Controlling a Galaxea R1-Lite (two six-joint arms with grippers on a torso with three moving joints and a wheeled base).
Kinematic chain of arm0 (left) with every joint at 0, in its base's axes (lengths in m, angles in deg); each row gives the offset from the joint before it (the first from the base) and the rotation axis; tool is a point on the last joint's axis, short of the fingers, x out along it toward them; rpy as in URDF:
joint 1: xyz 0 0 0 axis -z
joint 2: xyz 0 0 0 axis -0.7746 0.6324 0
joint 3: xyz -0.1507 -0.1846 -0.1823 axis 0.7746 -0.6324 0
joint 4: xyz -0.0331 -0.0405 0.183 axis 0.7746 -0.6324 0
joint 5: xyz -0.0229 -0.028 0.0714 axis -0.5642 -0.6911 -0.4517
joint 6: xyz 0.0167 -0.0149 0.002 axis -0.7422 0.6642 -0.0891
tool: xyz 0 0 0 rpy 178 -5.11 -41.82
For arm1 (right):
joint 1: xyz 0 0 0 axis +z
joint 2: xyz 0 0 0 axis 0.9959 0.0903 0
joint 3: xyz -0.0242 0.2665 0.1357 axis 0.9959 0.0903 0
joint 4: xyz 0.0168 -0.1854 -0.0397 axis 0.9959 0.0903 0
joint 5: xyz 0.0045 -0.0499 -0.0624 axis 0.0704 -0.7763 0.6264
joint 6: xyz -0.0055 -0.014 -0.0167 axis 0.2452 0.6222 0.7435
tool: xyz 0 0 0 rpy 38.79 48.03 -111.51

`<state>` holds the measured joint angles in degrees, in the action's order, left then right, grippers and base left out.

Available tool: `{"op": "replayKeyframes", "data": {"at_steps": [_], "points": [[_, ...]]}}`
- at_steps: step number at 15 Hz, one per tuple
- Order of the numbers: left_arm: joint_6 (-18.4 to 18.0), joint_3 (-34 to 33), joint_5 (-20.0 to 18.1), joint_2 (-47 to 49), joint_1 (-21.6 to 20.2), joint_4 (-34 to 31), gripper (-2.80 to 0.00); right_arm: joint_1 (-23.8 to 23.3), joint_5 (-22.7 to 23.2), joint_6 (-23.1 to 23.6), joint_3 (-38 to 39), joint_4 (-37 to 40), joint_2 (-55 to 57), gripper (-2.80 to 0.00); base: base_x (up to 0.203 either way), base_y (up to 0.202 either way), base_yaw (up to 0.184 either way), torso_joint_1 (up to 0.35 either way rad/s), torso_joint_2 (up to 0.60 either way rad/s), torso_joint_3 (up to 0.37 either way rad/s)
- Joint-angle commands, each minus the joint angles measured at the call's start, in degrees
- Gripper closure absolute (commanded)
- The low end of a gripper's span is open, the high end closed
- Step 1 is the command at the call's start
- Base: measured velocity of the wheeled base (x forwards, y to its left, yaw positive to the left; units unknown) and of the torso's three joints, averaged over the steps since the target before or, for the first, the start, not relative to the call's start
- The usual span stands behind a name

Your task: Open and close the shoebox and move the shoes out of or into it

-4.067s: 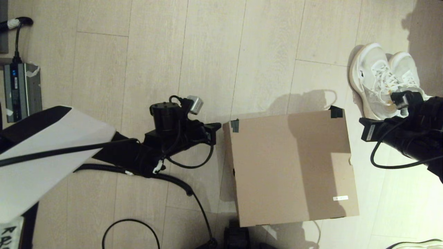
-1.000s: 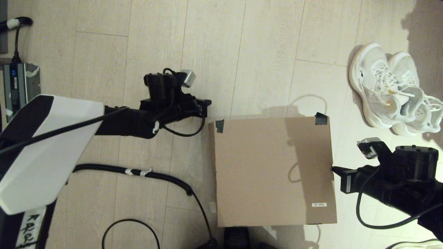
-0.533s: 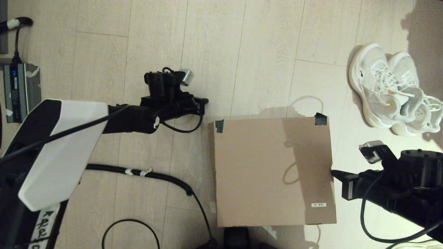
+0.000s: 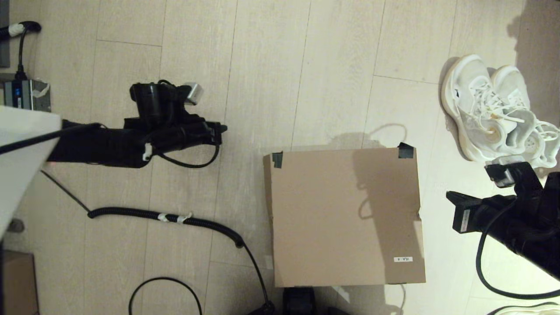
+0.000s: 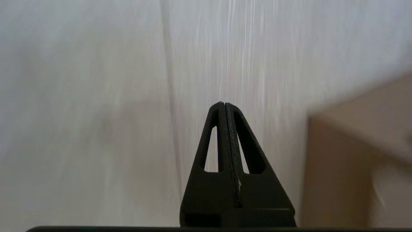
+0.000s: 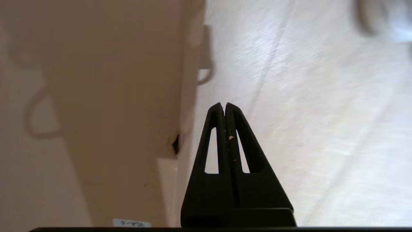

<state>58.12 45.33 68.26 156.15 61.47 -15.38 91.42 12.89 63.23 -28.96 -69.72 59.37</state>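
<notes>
The brown shoebox (image 4: 345, 214) lies on the wooden floor with its lid down, black tape on its two far corners and a small white label near its front right corner. The two white sneakers (image 4: 494, 113) rest side by side on the floor beyond the box's right side. My left gripper (image 4: 222, 128) hangs shut and empty over the floor, well left of the box. My right gripper (image 4: 449, 196) is shut and empty, a short way off the box's right edge (image 6: 185, 96). In the left wrist view the box (image 5: 357, 151) shows past the shut fingers.
A black corrugated cable (image 4: 166, 217) runs across the floor left of the box, with a thinner loop (image 4: 166, 288) near the front. A grey power unit (image 4: 26, 94) sits at the far left. A smaller brown carton (image 4: 15, 282) pokes in at the bottom left corner.
My left arm has swung left, away from the box's far left corner. My right gripper has drawn back to the right, off the box's right edge. The box and shoes lie still.
</notes>
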Motion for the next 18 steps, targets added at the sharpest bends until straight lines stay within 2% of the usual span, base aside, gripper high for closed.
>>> {"op": "replayKeyframes", "data": {"at_steps": [1, 3, 5, 7, 9, 11, 14, 16, 17, 18], "points": [[0.1, -12.7, 0.0, -13.1, -2.0, 1.2, 0.00, 2.8, -5.5, 1.4, 1.5, -0.7, -6.0, 0.00, 0.000, 0.000, 0.000, 0.000, 0.00, 0.000], [0.7, -27.7, 0.1, -27.4, -3.8, 2.9, 0.00, 5.7, -8.6, 4.4, 6.2, -0.8, -14.6, 0.00, 0.000, 0.000, 0.000, 0.000, 0.00, 0.000], [1.2, -40.5, 0.1, -42.9, -6.1, 3.7, 0.00, 6.4, -10.2, 6.7, 12.7, -0.5, -25.6, 0.00, 0.000, 0.000, 0.000, 0.000, 0.00, 0.000], [1.6, -52.1, 0.1, -58.3, -10.1, 3.6, 0.00, 3.3, -12.2, 5.9, 16.4, 4.0, -38.2, 0.00, 0.000, 0.000, 0.000, 0.000, 0.00, 0.000], [1.8, -62.2, -0.1, -70.9, -16.2, 3.3, 0.00, -2.1, -13.2, 3.8, 18.1, 10.8, -50.6, 0.00, 0.000, 0.000, 0.000, 0.000, 0.00, 0.000], [1.5, -71.6, -1.2, -79.7, -20.2, 1.4, 0.00, -5.1, -10.8, 5.5, 19.1, 22.0, -64.4, 0.00, 0.000, 0.000, 0.000, 0.000, 0.00, 0.000], [0.5, -78.1, -4.1, -87.7, -22.3, -12.1, 0.00, -5.8, -5.8, 8.8, 17.9, 44.1, -82.8, 0.00, 0.000, 0.000, 0.000, 0.000, 0.00, 0.000], [0.3, -81.2, 0.7, -92.4, -22.8, -19.6, 0.00, -6.2, -2.3, 13.3, 16.6, 57.3, -87.0, 0.00, 0.000, 0.000, 0.000, 0.000, 0.00, 0.000], [0.4, -83.5, 2.9, -94.6, -22.8, -22.1, 0.00, -6.3, -0.5, 16.7, 16.0, 61.8, -86.5, 0.00, 0.000, 0.000, 0.000, 0.000, 0.00, 0.000], [0.7, -85.1, 4.7, -96.9, -22.7, -23.7, 0.00, -6.4, 0.7, 17.5, 15.8, 62.2, -86.2, 0.00, 0.000, 0.000, 0.000, 0.000, 0.00, 0.000]]}}
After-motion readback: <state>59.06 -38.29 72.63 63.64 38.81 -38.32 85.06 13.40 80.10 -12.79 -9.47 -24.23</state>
